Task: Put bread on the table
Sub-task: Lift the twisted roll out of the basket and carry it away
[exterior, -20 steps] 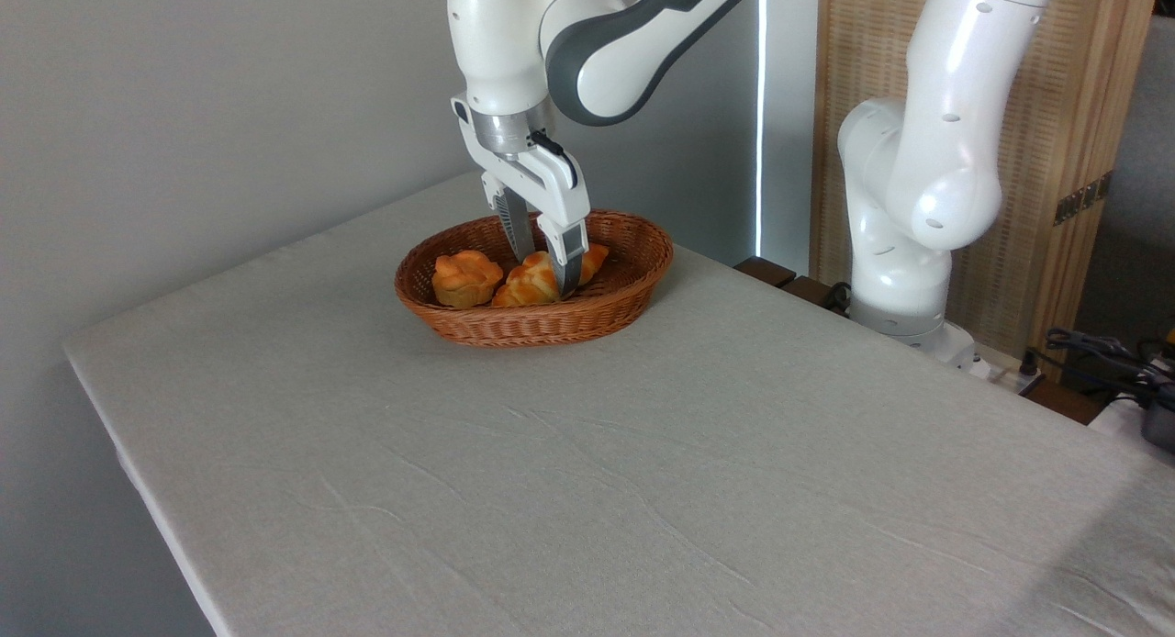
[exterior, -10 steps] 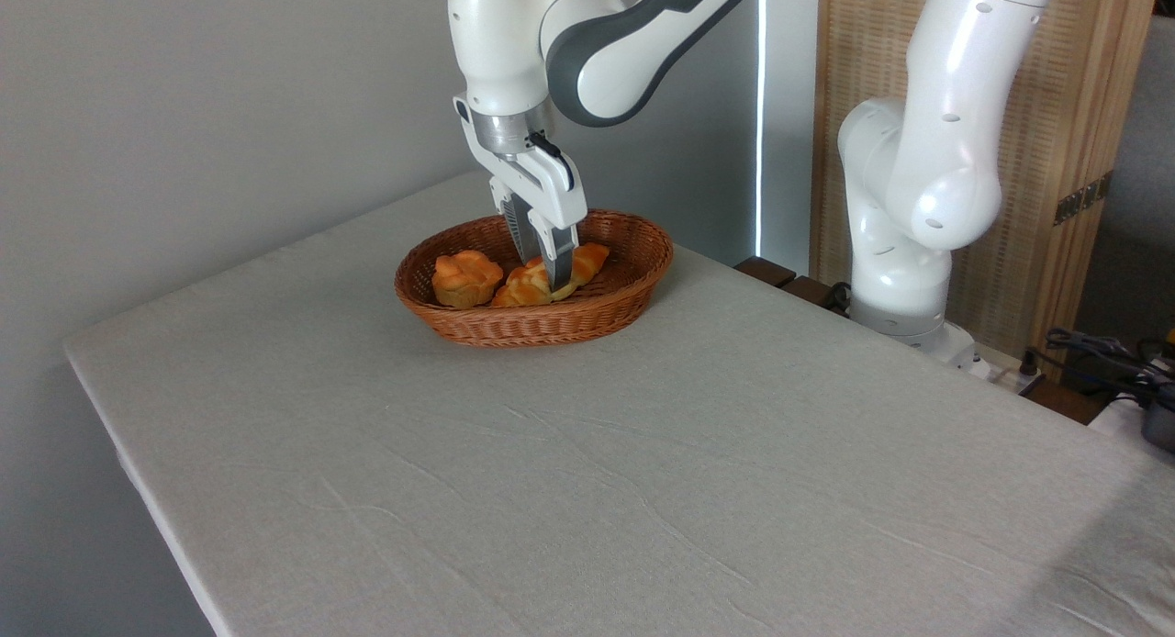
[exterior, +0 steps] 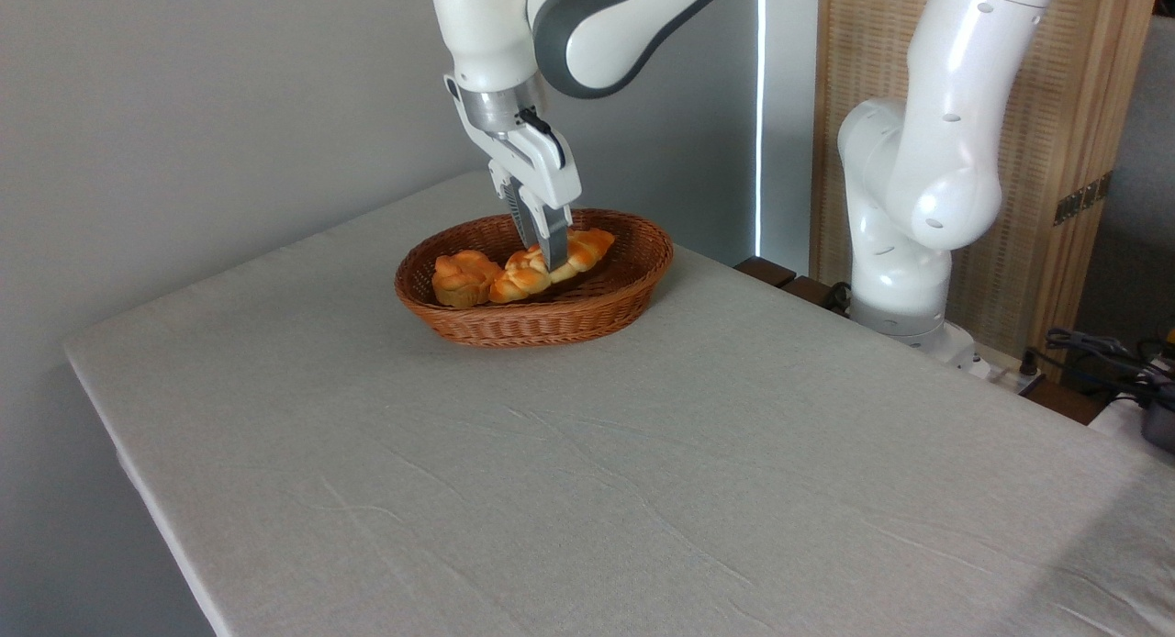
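The braided golden-orange bread [exterior: 585,248] hangs slightly above the floor of the brown wicker basket [exterior: 535,320], lifted and tilted with its right end higher. My gripper [exterior: 548,254] points straight down over the basket's middle and is shut on the bread at its centre. The loaf's left end [exterior: 510,286] still sits low, next to the small round bun [exterior: 462,278] at the basket's left side. The table [exterior: 587,472] under the grey-beige cloth stretches out in front of the basket.
The arm's white base [exterior: 904,251] stands at the table's far right edge, in front of a wooden screen. Cables lie at the right, off the table. The wall runs close behind the basket.
The gripper closed on the bread, then rose and shifted slightly left, lifting the loaf off the basket floor. The bun stayed where it was.
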You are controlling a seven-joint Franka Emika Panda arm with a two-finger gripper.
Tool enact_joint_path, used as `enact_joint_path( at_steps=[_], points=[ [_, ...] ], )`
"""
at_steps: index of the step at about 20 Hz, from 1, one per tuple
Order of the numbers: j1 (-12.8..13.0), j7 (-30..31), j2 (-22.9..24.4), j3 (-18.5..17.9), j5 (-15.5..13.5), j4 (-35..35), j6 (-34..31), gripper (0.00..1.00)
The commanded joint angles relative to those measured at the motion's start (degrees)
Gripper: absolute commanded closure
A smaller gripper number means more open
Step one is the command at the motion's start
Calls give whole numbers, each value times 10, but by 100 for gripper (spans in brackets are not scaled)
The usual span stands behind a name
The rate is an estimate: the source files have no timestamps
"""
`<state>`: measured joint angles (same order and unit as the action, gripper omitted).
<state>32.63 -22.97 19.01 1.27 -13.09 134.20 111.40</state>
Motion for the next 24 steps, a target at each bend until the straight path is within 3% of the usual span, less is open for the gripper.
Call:
enact_joint_path(
  at_steps=[1,11,15,17,19,22,24],
  points=[
    [8,-17,1,-16,7,-30,-41,83],
    [13,-17,-3,-62,12,-106,-52,82],
    [14,-41,-29,-97,110,-165,-42,78],
    [15,-59,-66,-130,117,-202,-31,78],
    [10,-62,-124,-135,119,-241,-29,72],
    [-9,-56,-227,-145,111,-330,-29,72],
    [-9,-51,-270,-145,110,-365,-29,72]
  ],
)
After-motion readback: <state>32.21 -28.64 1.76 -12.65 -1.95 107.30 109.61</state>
